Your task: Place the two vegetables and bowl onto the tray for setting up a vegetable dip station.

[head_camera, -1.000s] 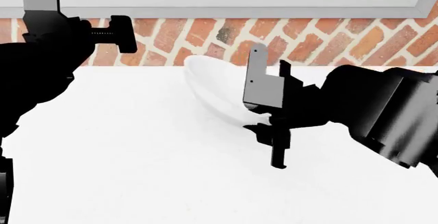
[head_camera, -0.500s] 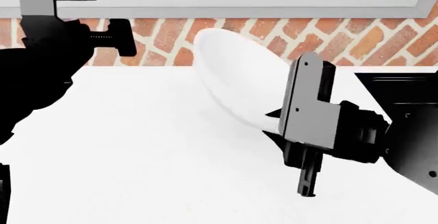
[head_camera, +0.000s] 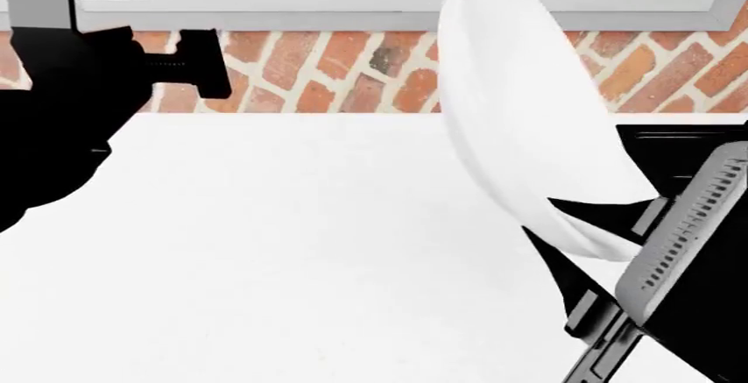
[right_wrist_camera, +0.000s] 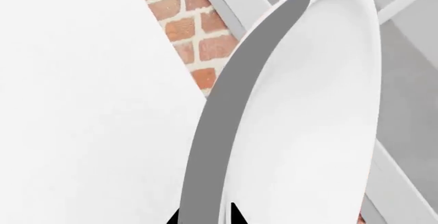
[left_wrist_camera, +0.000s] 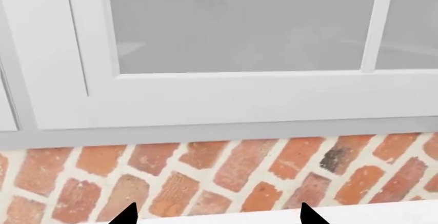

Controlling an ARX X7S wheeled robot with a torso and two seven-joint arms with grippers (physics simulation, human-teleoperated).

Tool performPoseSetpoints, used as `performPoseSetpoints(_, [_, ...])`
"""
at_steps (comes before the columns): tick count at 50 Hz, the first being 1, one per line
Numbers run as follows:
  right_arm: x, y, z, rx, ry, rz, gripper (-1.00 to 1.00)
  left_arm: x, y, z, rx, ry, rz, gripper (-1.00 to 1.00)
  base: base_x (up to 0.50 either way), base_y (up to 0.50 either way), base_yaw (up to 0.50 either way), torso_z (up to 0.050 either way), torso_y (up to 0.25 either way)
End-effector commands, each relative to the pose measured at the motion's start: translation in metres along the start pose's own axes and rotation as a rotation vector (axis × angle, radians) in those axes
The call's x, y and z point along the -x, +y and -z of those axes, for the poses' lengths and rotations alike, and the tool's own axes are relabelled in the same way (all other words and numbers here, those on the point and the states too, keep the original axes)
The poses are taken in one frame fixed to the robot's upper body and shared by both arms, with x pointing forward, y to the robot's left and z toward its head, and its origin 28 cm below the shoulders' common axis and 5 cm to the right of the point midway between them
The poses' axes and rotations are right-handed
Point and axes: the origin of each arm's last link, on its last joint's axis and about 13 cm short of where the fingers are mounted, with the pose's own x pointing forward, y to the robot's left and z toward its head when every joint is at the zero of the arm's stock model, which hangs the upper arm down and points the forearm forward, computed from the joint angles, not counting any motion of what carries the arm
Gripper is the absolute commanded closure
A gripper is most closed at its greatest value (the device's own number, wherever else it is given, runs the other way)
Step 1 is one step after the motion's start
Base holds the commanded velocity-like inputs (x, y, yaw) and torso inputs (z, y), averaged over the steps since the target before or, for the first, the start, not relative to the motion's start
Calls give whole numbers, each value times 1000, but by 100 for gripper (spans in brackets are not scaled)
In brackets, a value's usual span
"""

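The right tool [head_camera: 549, 225] held the white bowl [head_camera: 526, 111] pinched by its rim, tipped steeply on edge above the tabletop [head_camera: 292, 251], near the brick wall [head_camera: 350, 72]. With so thin a rim grip, the bowl could probably swivel or slip out during carrying. The left tool [left_wrist_camera: 215, 216] hung raised toward the window, empty, tips apart. Tray, cucumber and carrot were out of view, so placement looked hard to judge.
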Motion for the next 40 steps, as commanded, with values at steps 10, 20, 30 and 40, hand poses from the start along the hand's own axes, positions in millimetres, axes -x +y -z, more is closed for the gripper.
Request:
performPoseSetpoints(10, [13, 3, -7, -27, -72, 122, 100, 5, -2, -5, 4, -29, 15, -100, -79, -296, 0, 0, 0])
performPoseSetpoints(20, [13, 3, -8, -36, -69, 128, 100, 7, -3, -6, 1, -29, 17, -100, -167, -480, 0, 0, 0])
performPoseSetpoints(30, [13, 2, -7, -31, -63, 119, 100, 6, -4, -6, 0, -28, 18, -100, -170, -479, 0, 0, 0])
performPoseSetpoints(40, [13, 3, -7, -33, -55, 110, 100, 7, -3, -6, -1, -30, 18, -100, -169, -456, 0, 0, 0])
